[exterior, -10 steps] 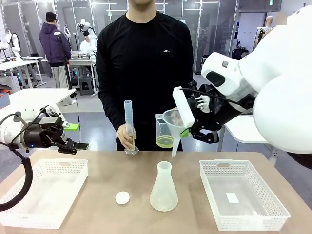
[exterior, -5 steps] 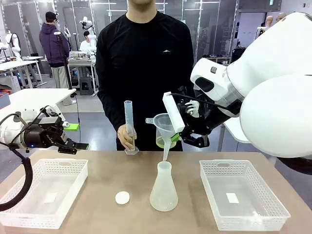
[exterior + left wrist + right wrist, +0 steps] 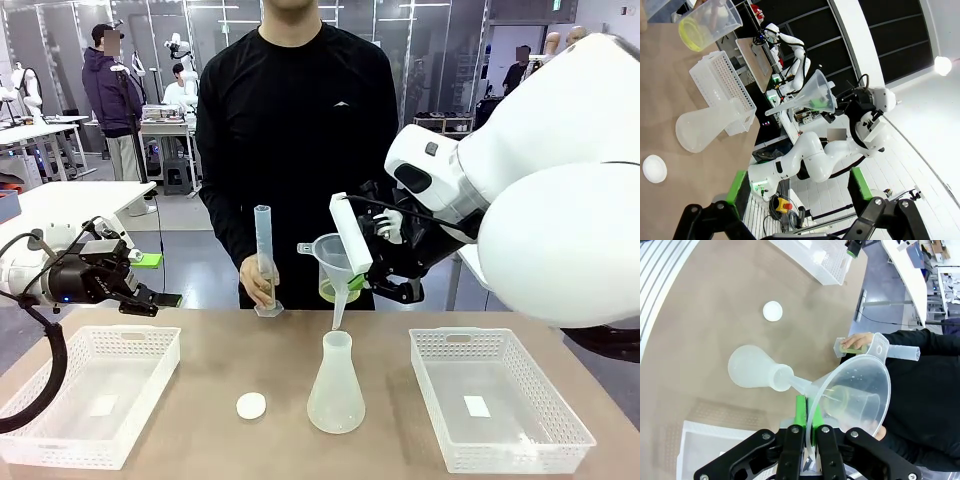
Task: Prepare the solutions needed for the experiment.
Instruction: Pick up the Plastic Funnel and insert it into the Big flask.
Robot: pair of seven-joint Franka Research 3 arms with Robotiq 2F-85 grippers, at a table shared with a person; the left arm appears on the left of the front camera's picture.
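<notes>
My right gripper (image 3: 357, 281) is shut on the rim of a clear plastic funnel (image 3: 334, 258). The funnel's stem points down just above the mouth of the frosted conical flask (image 3: 335, 386). In the right wrist view, the fingers (image 3: 801, 416) pinch the funnel (image 3: 856, 390) over the flask (image 3: 753, 368). The solutions (image 3: 338, 291) are a shallow yellow-green layer in a clear beaker held up behind the funnel; the same liquid (image 3: 690, 38) shows in the left wrist view. A person's hand (image 3: 261, 285) steadies a tall graduated cylinder (image 3: 264, 248) on the table. My left gripper (image 3: 152, 283) hangs open over the left tray.
A white basket tray (image 3: 90, 392) lies at the left and another (image 3: 497, 398) at the right. A small white disc (image 3: 251, 404) lies left of the flask. The person stands at the far edge.
My right gripper has carried the funnel left and slightly down, from beside the beaker to just above the flask's mouth. The left arm and the cylinder have stayed put.
</notes>
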